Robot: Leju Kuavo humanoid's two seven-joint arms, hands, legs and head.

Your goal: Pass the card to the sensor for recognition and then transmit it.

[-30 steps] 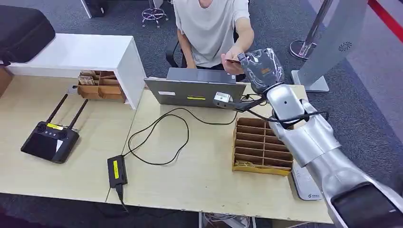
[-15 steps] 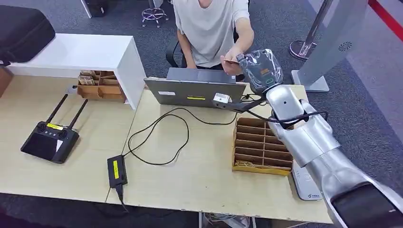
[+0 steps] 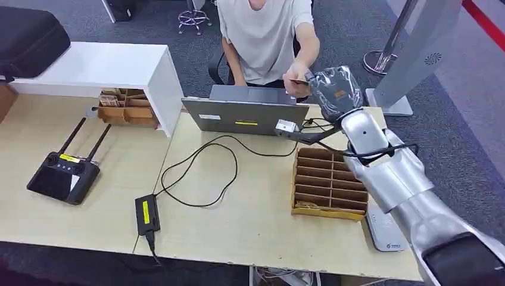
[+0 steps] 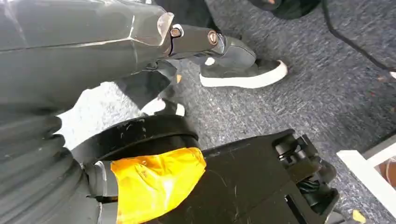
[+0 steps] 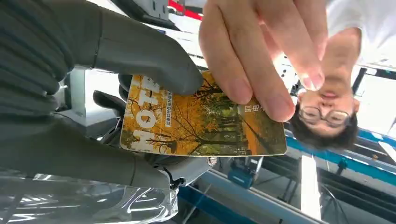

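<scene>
A: Where was the card [image 5: 201, 122]?

B: Beyond the laptop [image 3: 245, 115] at the surface's [image 3: 71, 211] far edge, pinched between the right hand's [image 3: 335, 90] thumb and fingers [image 5: 106, 100], with a person's hand [image 5: 261, 49] gripping its opposite end.

A: And its long axis?

B: It ran from the robot's grasp outward toward the person, printed face to the wrist camera.

A: The left hand [image 4: 60, 56]?

B: It hung over the floor; it was open.
</scene>
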